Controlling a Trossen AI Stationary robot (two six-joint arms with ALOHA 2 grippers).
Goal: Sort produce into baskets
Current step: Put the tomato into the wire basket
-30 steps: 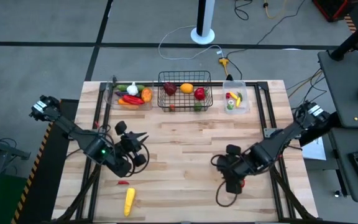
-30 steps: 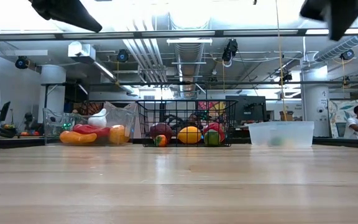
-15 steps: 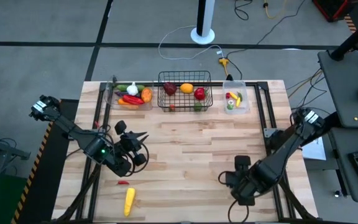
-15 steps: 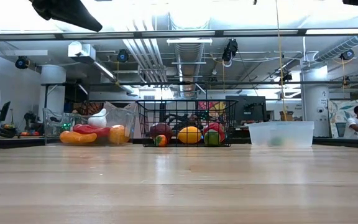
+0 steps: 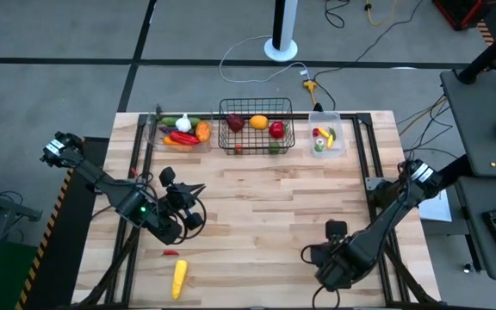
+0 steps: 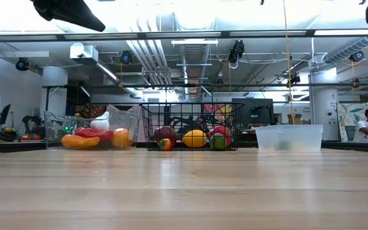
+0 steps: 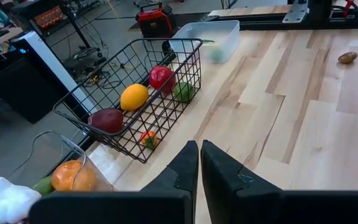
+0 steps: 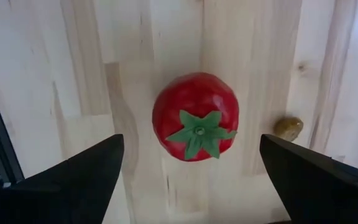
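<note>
A red tomato (image 8: pixel 196 124) with a green stalk sits on the wooden table. In the right wrist view my right gripper (image 8: pixel 188 149) is open above it, one finger on either side, touching nothing. In the high view that gripper (image 5: pixel 327 261) is near the table's near edge and hides the tomato. My left gripper (image 5: pixel 195 191) is shut and empty over the table's left half. The wide clear bin (image 5: pixel 177 131), the black wire basket (image 5: pixel 257 127) and the small clear bin (image 5: pixel 327 138) stand along the far edge, each holding produce.
A yellow corn (image 5: pixel 179 277) and a small red pepper (image 5: pixel 170 252) lie near the table's near left corner. A small brown piece (image 8: pixel 289 127) lies on the table beside the tomato. Bare wood spreads between the bins and both grippers.
My right gripper has moved toward the table's near edge and come over the tomato. The arm's upper part has mostly left the top right of the low view.
</note>
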